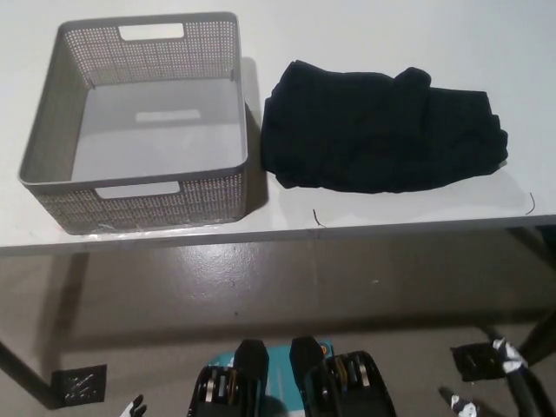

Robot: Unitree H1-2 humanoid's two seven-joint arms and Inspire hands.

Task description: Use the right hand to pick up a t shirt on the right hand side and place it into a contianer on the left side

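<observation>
Work has not begun: black t-shirt [382,130] lies crumpled on the desk [391,35], right of the empty grey basket [43,130]. Right robot hand [486,360], low beside the desk, finger state unreadable.

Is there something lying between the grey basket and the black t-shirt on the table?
No. In the head view, only a narrow strip of bare white table separates the grey basket from the black t-shirt; they do not touch.
</observation>
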